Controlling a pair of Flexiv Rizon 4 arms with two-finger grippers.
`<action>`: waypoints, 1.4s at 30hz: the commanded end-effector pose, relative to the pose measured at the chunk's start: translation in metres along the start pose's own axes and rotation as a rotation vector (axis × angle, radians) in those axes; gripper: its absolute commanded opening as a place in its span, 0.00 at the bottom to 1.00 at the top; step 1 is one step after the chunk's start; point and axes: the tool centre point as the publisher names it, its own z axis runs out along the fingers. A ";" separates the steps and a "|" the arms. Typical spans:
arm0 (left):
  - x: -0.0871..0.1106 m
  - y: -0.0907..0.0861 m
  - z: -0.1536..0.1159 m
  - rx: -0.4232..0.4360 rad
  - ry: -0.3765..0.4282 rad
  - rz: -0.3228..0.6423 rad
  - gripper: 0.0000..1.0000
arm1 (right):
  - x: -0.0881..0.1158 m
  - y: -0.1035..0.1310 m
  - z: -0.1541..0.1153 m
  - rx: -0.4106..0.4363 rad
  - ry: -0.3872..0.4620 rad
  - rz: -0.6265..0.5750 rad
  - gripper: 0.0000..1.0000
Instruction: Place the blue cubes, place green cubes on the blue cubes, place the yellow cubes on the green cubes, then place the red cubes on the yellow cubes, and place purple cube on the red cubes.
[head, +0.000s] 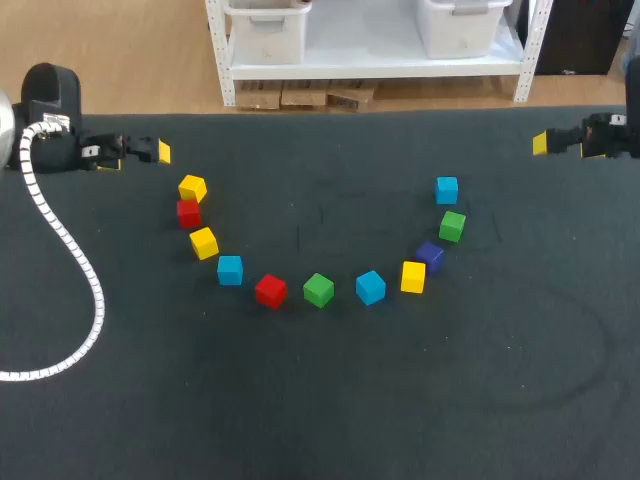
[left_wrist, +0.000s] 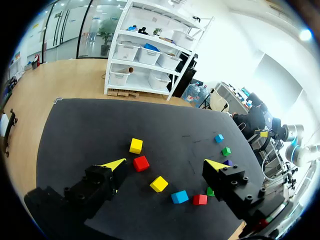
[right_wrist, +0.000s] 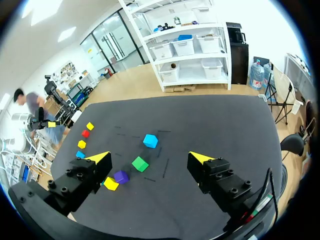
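Nothing is stacked yet: the cubes (head: 318, 290) lie in a U-shaped arc on the desk (head: 320, 420). The right end effector (right_wrist: 150, 157) is nearest the right-end blue cube (head: 447, 190), and the left end effector (left_wrist: 165, 165) is nearer the left-side blue cube (head: 230, 270). Both have their fingers wide apart, holding and touching nothing.

- Bare worktop (head: 330, 400) stretched on the near side of the arc of cubes (head: 318, 290) and inside its curve, open to jaws.
- The far-left yellow cube (head: 192, 187) and left red cube (head: 188, 212) sat just beside each other; so did the purple cube (head: 430, 254) and right yellow cube (head: 413, 276).
- A white ribbed cable (head: 90, 290) lay across the worktop's left side.
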 end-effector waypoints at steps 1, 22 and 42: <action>0.000 0.000 0.000 0.000 0.000 0.000 1.00 | 0.000 0.000 0.000 0.001 0.000 0.000 1.00; 0.000 0.000 0.000 0.000 0.000 0.000 1.00 | 0.000 0.000 0.000 0.001 0.000 0.000 1.00; 0.000 0.000 0.000 0.000 0.000 0.000 1.00 | -0.032 -0.024 0.003 -0.204 0.126 -0.404 1.00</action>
